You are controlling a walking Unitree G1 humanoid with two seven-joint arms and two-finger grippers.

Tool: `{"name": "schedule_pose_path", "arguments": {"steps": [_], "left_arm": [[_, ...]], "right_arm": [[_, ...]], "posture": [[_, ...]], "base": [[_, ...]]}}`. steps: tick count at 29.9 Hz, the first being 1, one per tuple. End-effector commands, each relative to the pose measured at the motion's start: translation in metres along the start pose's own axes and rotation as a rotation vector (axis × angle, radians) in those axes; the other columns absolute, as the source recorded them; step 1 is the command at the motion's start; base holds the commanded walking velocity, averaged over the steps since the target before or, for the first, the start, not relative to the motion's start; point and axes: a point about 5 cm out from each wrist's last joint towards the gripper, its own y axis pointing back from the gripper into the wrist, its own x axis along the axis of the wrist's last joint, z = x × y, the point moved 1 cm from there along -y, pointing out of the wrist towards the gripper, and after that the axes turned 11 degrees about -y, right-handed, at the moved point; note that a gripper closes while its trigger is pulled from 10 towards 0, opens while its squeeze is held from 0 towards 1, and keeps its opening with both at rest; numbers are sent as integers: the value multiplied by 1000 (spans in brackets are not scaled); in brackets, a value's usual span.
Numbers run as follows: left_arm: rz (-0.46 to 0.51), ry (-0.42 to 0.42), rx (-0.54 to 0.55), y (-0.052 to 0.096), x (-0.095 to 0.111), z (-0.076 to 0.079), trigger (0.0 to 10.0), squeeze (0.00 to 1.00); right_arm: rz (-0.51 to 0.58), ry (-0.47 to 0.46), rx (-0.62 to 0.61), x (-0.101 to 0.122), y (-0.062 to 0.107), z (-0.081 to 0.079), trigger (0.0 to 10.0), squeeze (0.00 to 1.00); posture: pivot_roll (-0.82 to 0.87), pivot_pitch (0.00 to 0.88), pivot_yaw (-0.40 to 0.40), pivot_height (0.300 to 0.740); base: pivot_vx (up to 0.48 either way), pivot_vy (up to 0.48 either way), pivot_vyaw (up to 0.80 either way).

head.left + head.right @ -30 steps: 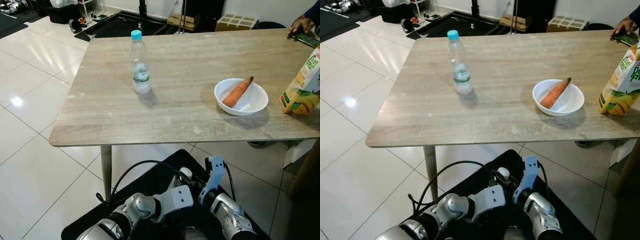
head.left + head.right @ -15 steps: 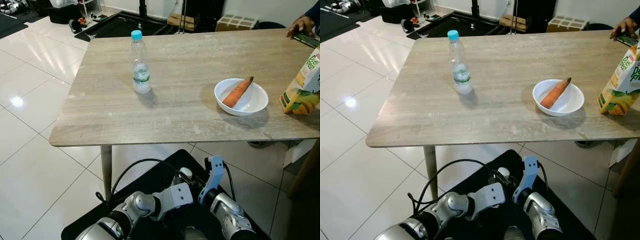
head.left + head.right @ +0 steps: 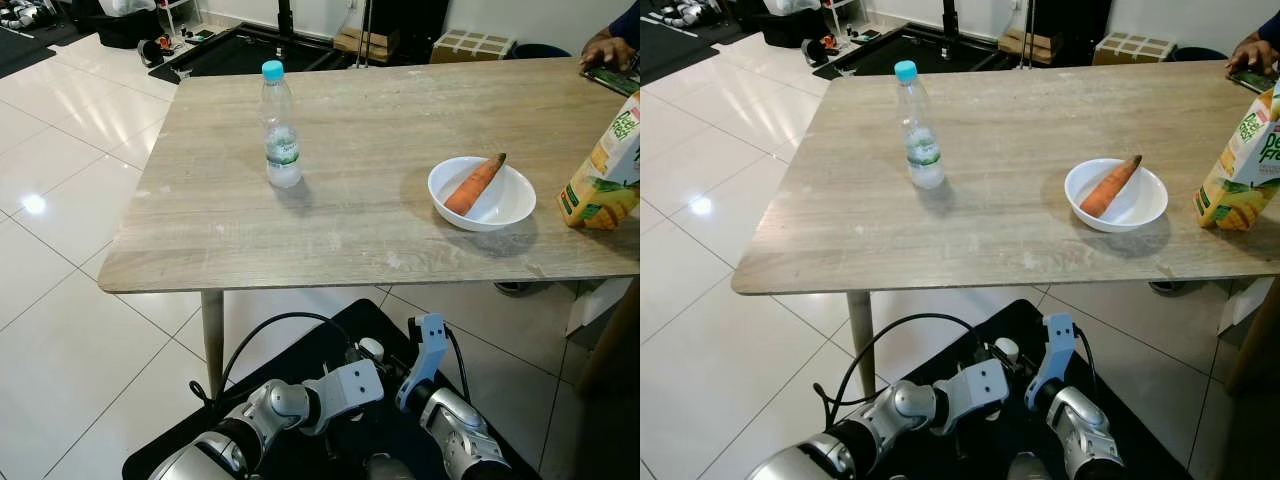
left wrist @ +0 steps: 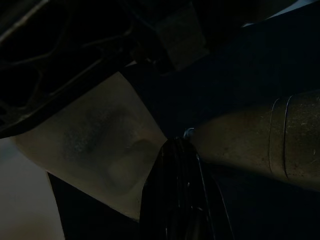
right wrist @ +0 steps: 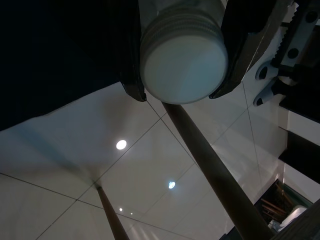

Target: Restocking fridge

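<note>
A water bottle point(image 3: 281, 127) with a blue cap stands upright on the tabletop point(image 3: 380, 240), well apart from the other things. It looks clear and partly empty, so it is probably light and a bit squishy. A good place to hold it is around the middle, near the label, with a soft squeeze so it does not tip or slip.

A white bowl point(image 3: 483, 196) holds a carrot point(image 3: 475, 184). The carrot is hard and easy to pinch in the middle. A juice box point(image 3: 606, 165) stands by the right edge; it may be heavy, so hold its flat sides.

The right tool point(image 5: 182, 50) hangs low under the tabletop, clamped on a white cap point(image 5: 184, 57). The left tool point(image 4: 175, 200) hangs low in the dark, and I cannot tell if it is apart or together.

A person's hand point(image 3: 606, 47) rests at the far corner.
</note>
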Motion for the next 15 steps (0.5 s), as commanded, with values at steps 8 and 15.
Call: {"name": "schedule_pose_path", "arguments": {"steps": [8,15], "left_arm": [[-40,15,-17,5,-10,1,10000,1000],[-54,-4,-11,5,-10,0,10000,0]], "right_arm": [[-7,-1,-8,-4,0,1,10000,0],[-7,0,-8,-3,0,1,10000,0]], "posture": [[-209,139,68,725],[-209,139,69,725]], "base": [[0,0,0],[0,0,0]]}}
